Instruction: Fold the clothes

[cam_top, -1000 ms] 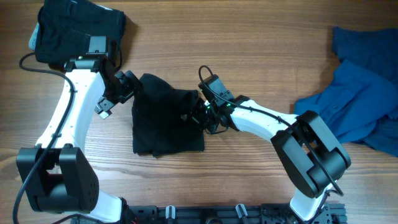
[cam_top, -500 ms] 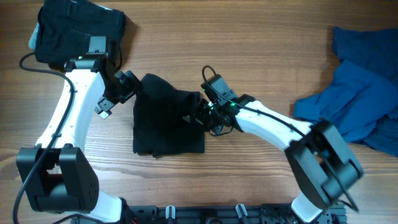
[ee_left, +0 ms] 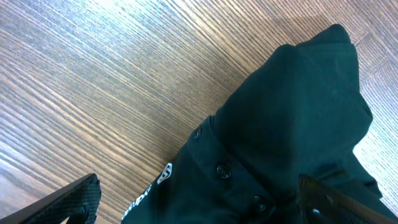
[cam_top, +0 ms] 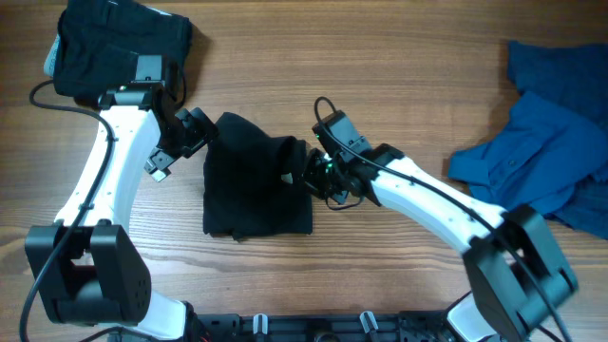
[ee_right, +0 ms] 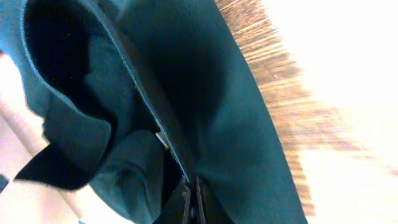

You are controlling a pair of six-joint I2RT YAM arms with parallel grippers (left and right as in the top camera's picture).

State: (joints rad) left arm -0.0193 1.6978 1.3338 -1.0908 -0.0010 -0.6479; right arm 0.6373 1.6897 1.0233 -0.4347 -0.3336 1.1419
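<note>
black shirt lies lengthwise front-to-back; right jaws pinch its edge, left jaws released.

Wooden table: black shirt in the middle, black pile far left, blue heap at right.

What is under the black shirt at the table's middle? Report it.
Only the wooden table shows, around the folded black shirt. The right pincer is shut on its right edge. Whatever lies beneath its layers is covered by fabric.
</note>
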